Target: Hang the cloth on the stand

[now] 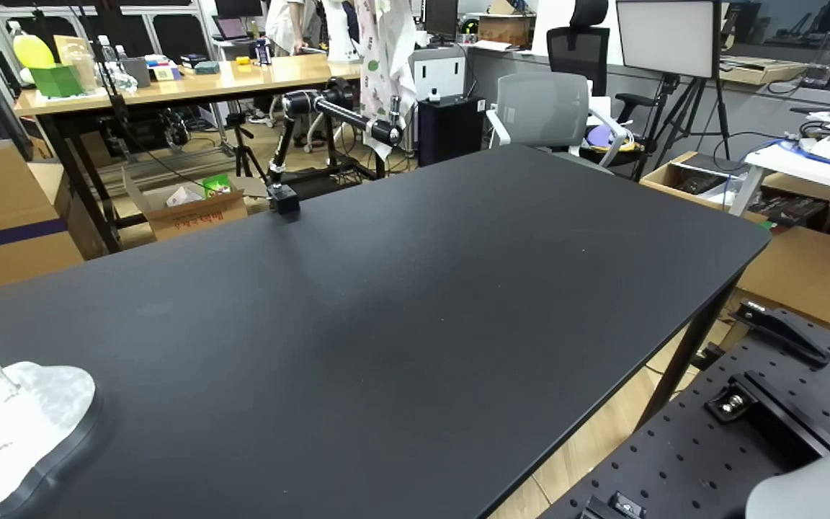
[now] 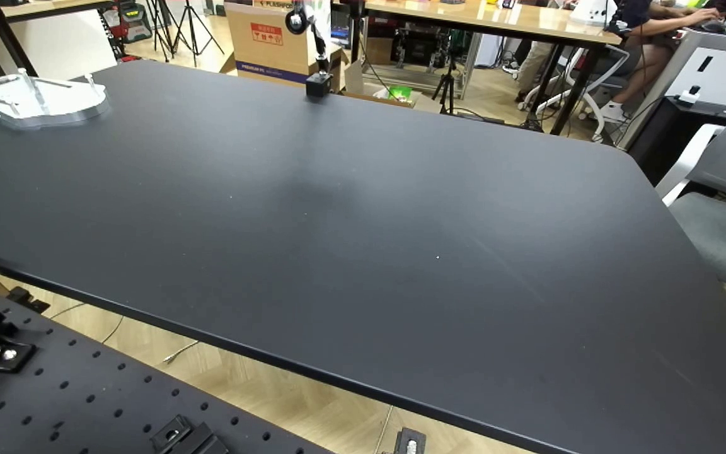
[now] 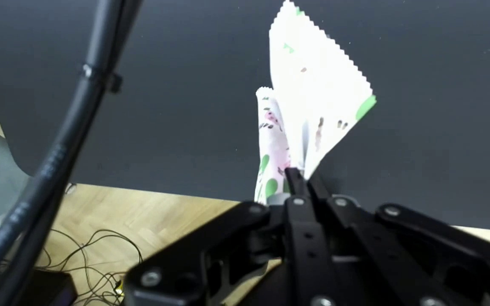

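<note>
black gripper: closed, patterned cloth pinched at its tips. in an exterior view, the cloth hangs behind the jointed stand; contact between them cannot be determined. the stand's base sits on the dark table.

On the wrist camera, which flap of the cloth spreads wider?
The right-hand flap, mostly white and fanned out broadly beyond the fingers. The left-hand flap is only a narrow strip with pink and green print showing.
</note>
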Robot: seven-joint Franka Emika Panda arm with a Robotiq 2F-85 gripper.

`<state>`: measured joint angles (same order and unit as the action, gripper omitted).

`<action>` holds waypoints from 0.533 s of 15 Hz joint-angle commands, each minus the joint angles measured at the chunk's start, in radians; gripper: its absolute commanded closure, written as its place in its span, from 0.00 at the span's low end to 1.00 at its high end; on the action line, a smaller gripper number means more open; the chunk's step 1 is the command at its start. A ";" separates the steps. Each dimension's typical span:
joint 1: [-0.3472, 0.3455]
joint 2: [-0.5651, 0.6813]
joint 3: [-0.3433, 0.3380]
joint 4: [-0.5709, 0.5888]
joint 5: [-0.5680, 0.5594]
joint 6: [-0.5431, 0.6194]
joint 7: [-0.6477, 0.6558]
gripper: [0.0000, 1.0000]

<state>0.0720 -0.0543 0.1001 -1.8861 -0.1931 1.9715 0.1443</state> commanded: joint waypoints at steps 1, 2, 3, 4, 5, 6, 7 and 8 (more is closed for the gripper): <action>0.004 0.014 0.001 0.048 0.013 -0.108 0.048 0.99; 0.001 0.018 -0.003 0.048 0.016 -0.127 0.048 0.99; -0.002 0.024 -0.006 0.050 0.025 -0.153 0.043 0.99; -0.005 0.029 -0.011 0.049 0.035 -0.178 0.039 0.99; -0.009 0.037 -0.015 0.047 0.046 -0.198 0.033 0.99; -0.011 0.044 -0.020 0.046 0.054 -0.216 0.027 0.99; -0.014 0.057 -0.025 0.046 0.071 -0.228 0.013 0.99; -0.016 0.070 -0.029 0.050 0.086 -0.238 -0.004 0.99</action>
<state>0.0617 -0.0243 0.0841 -1.8728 -0.1466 1.7875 0.1560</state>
